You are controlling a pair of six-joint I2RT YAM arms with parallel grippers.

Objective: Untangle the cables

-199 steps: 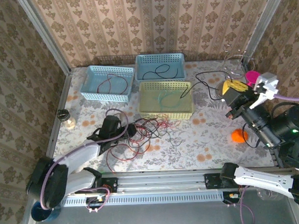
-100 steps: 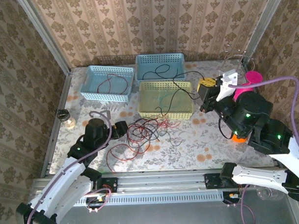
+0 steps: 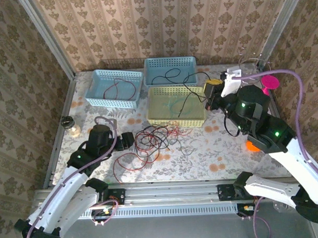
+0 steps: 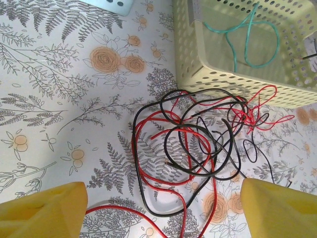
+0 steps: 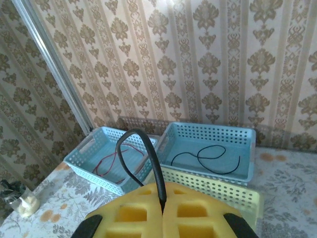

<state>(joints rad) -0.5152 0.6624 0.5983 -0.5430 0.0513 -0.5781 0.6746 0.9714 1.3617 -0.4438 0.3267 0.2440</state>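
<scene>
Flowered table (image 3: 218, 158), papered walls on three sides. Three baskets along the far half, seemingly one per colour. The left blue basket (image 3: 114, 103) holds a red cable (image 3: 116, 89), the far blue basket (image 3: 170, 61) a loose black cable (image 3: 168, 76), and the pale yellow basket (image 3: 176, 120) a green cable (image 3: 174, 105). My reading: freed strands get sorted there. The left claw (image 3: 127, 140) sits low, just left of the tangle (image 3: 154, 142). From its wrist its yellow pads (image 4: 44, 208) stand wide apart with nothing between them and the knot lies on the table ahead. It looks placed to pick a strand, not yet committed. The right claw (image 3: 213, 91) is raised off the table at the right end of the yellow basket. Its pads are pressed together on a held black cable (image 5: 148, 153), pinched at the seam and arching above them. From above, a thin black line runs from this claw across the yellow basket. Whether its other end is free of the tangle I cannot tell. The high hold probably serves to draw the strand up out of the knot, with the far blue basket the likely drop. The tangle is red and black loops crossing many times, near-centre of the table. Its far loops lie up against the near wall of the yellow basket, and one long red loop trails toward the near edge.
</scene>
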